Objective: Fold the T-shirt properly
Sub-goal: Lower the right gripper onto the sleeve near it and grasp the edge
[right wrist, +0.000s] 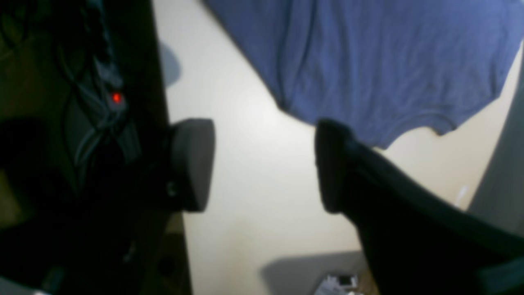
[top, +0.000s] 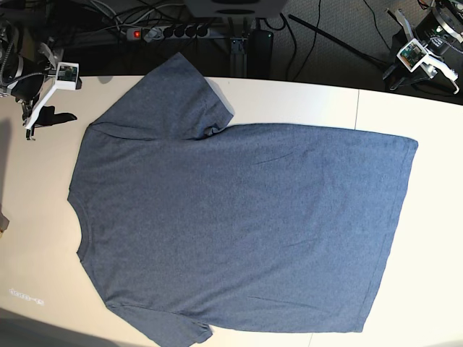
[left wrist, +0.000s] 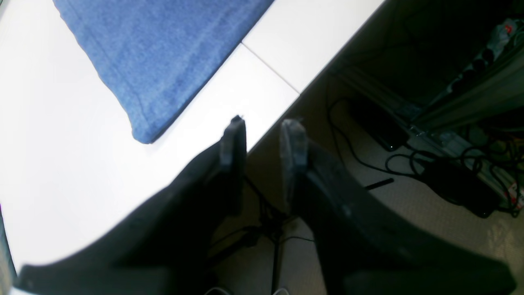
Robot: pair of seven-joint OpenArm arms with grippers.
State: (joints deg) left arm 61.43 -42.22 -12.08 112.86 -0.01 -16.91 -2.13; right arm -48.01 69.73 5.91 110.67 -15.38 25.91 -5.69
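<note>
The blue-grey T-shirt (top: 239,224) lies flat on the white table (top: 304,101), plain side up, neck to the left and hem to the right. My left gripper (left wrist: 263,141) hovers over the table's far edge, open and holding nothing. The shirt's hem corner (left wrist: 143,131) lies just beyond its fingertips. In the base view this arm (top: 423,50) sits at the top right. My right gripper (right wrist: 262,164) stands wide open above bare table, holding nothing, with a sleeve (right wrist: 368,61) lying ahead of it. In the base view it (top: 45,117) is at the top left, beside the upper sleeve (top: 166,101).
A power strip (top: 170,32) with a red light and several cables lie on the floor behind the table. A seam (top: 357,108) crosses the table at the right. A small white label (top: 25,296) sits near the front left corner.
</note>
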